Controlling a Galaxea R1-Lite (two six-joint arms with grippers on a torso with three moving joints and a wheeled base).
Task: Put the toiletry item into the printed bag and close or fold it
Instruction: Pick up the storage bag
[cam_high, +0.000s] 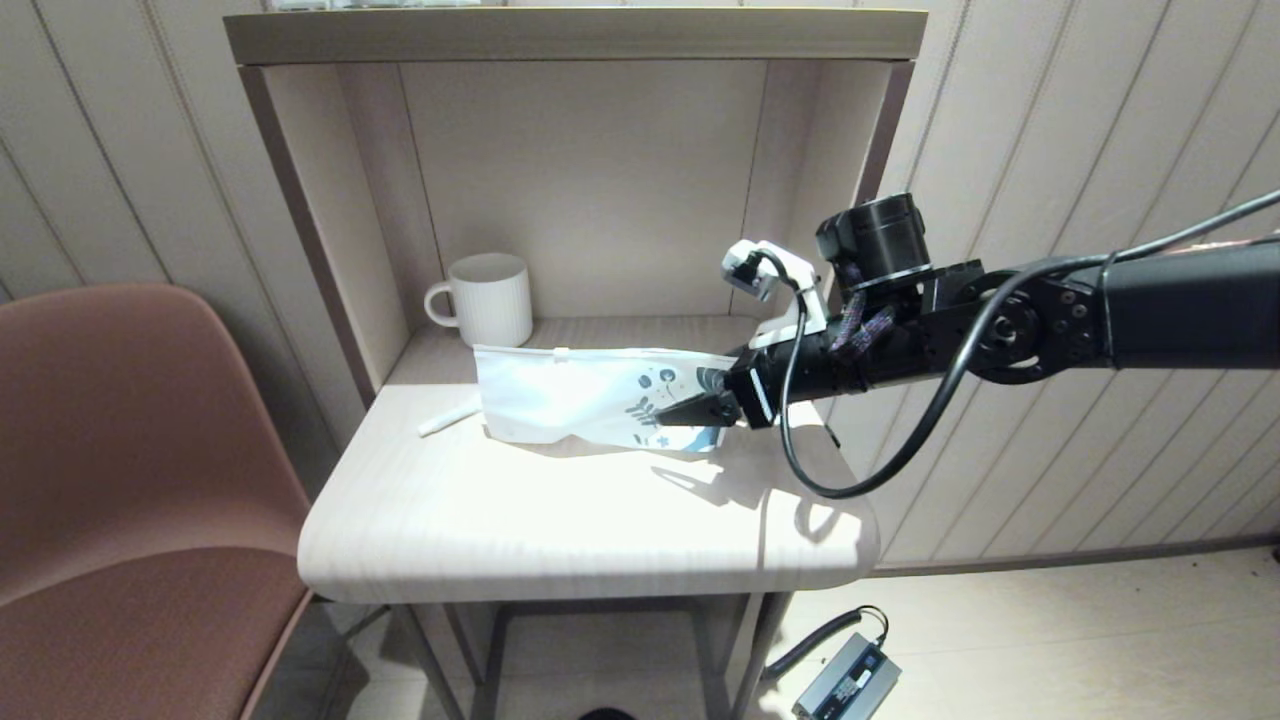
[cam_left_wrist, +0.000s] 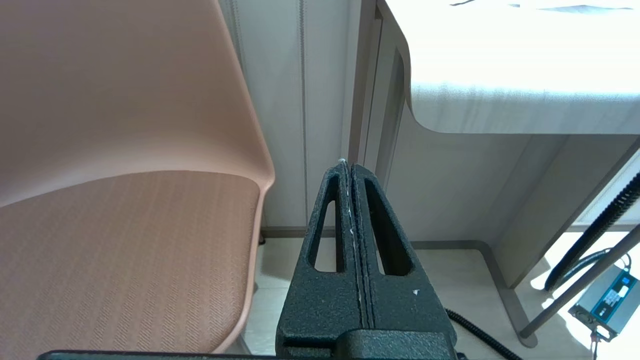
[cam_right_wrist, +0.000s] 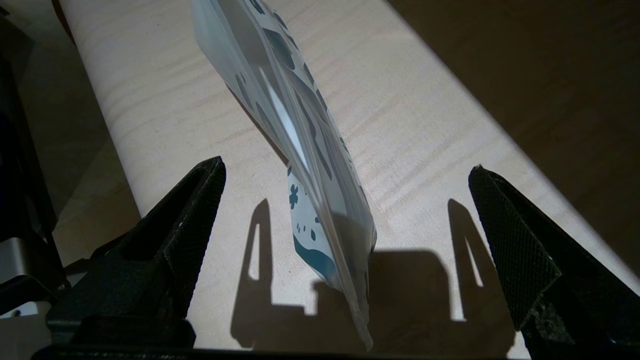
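Lining up on the bag's printed end

I held the right gripper (cam_high: 700, 412) spread astride the printed bag (cam_high: 580, 395), ready to pinch; the toiletry item (cam_high: 448, 417) lay left.

Mug (cam_high: 489, 298) behind bag (cam_high: 580, 395); stick (cam_high: 449, 416) just left of bag, on table (cam_high: 560, 530).

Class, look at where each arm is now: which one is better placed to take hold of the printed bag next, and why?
The right. Its open hand already straddles the printed end of the bag on the table. The left hand is shut, parked low beside the chair.
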